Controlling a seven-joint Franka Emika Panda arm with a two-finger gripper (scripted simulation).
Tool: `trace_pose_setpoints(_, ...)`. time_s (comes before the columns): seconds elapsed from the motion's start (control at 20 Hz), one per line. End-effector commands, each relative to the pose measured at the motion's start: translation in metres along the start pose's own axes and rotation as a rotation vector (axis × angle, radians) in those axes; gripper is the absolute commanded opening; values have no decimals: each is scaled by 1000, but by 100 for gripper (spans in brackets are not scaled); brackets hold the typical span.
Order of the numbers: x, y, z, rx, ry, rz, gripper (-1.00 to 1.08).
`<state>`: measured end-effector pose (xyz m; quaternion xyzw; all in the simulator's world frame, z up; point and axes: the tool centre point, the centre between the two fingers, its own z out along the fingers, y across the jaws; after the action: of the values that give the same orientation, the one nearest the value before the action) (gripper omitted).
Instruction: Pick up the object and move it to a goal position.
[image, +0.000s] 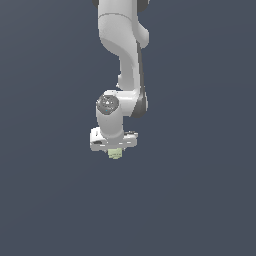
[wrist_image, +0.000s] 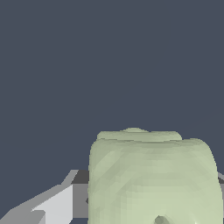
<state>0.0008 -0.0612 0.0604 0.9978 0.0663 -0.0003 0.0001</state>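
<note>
On my exterior view the white, glossy, jointed robot arm (image: 125, 55) comes down from the top centre of the frame and ends just below the middle, where the white claw (image: 114, 150) points downward. Poking out from under the claw's wide white body is the small, pale yellow-green, lumpy, roughly blocky object (image: 115, 154), sitting just left of the frame's centre line and a little below mid-height. Only its lower part shows; the rest is tucked up against the claw. Around it I see only a flat, dark slate-blue backdrop, and I cannot make out whether the object touches any worktop. No container shows in this view.

On my wrist view the same object (wrist_image: 153, 179) fills the lower right of the frame, very close to the lens, with a softly ridged top and a small dark dimple near the bottom edge. A grey-and-white claw finger (wrist_image: 57, 203) lies against its side at the lower left, and a sliver of another peeks out at the right edge. The claw's fingers are wide apart around the object, gripping it from both sides.
</note>
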Motion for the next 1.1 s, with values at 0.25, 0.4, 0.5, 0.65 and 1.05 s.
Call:
trace_pose_setpoints(0.25, 26, -29, -48, 0, 1, -1, -100)
trace_pose_setpoints(0.4, 40, -44, -72, 0, 1, -1, -100)
trace_pose_setpoints(0.5, 49, -54, -89, 0, 1, -1, -100)
trace_pose_setpoints(0.65, 64, -70, -115, 0, 1, -1, -100)
trace_pose_setpoints(1.05, 99, -105, -174, 0, 1, -1, -100)
